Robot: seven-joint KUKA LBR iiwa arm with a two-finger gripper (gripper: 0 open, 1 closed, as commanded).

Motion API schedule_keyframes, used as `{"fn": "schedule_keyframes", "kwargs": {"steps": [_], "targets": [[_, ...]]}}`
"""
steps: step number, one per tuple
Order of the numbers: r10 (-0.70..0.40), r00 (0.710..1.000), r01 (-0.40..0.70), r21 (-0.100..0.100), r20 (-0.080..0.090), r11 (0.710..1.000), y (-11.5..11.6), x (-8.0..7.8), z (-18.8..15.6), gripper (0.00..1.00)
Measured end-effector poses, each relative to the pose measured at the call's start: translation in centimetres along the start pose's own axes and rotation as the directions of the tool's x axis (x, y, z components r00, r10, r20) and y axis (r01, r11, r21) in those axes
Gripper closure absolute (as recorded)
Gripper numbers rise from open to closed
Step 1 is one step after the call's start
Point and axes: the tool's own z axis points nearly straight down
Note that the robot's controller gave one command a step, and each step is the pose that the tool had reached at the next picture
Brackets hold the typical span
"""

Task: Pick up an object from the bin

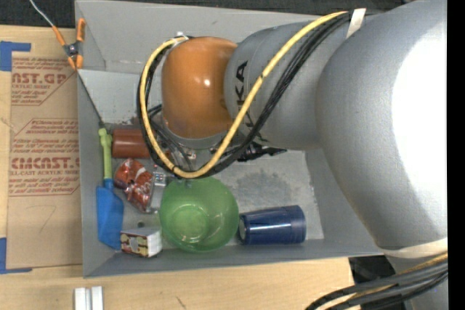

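**Arm low in the bin, gripper over the clutter by the left wall**

The gripper [179,155] sits under the orange cover [192,83] (which hides how it is set, so wide or narrow I cannot tell). It is above the spot where a brown tube [131,144], a crumpled red packet [135,182] and the rim of a green cup [197,215] come together, toward the left wall of the bin [93,87]. A blue brush [110,215] and a small box [142,243] lie in the near left corner. A blue can [272,226] lies on its side along the near edge, just beside the cup. What it will take is not yet clear. The tube looks the firmest choice: centre across it, come straight down clear of cup and packet, then lift vertically.
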Motion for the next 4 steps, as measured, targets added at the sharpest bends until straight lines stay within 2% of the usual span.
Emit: {"fn": "schedule_keyframes", "kwargs": {"steps": [1, 2, 3, 4], "targets": [[0.125, 0.992, -0.125, 0.0, -0.001, 0.992, -1.7, -1.6, 5.0, 0.0], [0.241, 0.971, -0.241, 0.001, -0.003, 0.971, 1.1, -0.1, 8.7, 0.0], [0.285, 0.958, -0.285, 0.01, -0.016, 0.958, 2.2, -2.4, 8.3, 1.0], [0.285, 0.958, -0.285, 0.01, -0.016, 0.958, 2.2, -2.4, 8.3, 1.0]]}}
